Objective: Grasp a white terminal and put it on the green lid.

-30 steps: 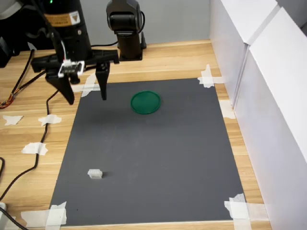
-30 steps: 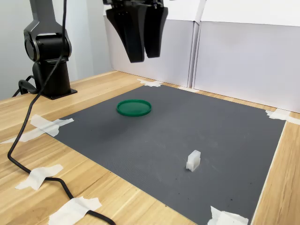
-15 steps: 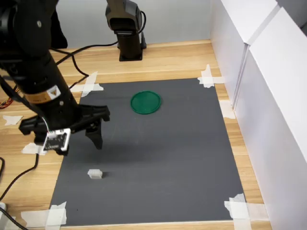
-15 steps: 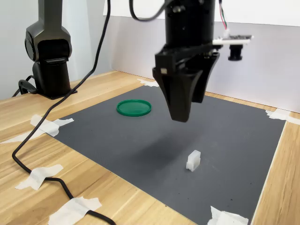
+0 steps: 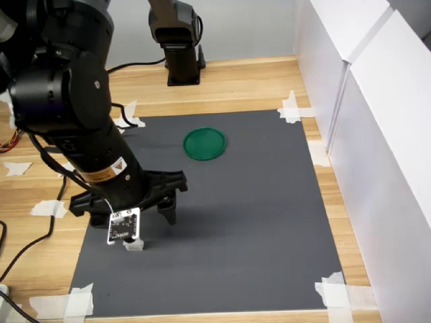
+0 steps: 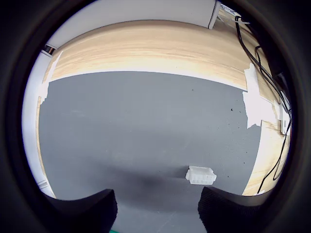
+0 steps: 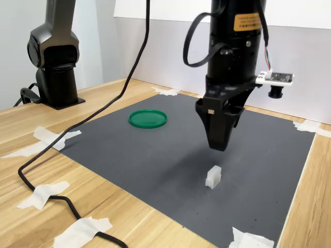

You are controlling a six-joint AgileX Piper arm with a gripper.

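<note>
The white terminal lies on the grey mat near its front left corner in the first exterior view, partly behind the wrist camera board. My gripper hangs just above and a little behind it, open, with nothing between the fingers. In the second exterior view the gripper points down over the terminal, a short gap apart. The wrist view shows the terminal just ahead of the gripper, nearer one dark finger than the other. The green lid lies flat and bare farther back on the mat.
The arm's black base stands on the wooden table behind the mat. White walls close the first exterior view's right side. Torn tape pieces hold the mat's corners. A black cable trails across the table.
The arm has swung from beside the green lid to the mat's front corner and come down, ending just above the white terminal. The gripper stays open. Terminal and lid have not moved.
</note>
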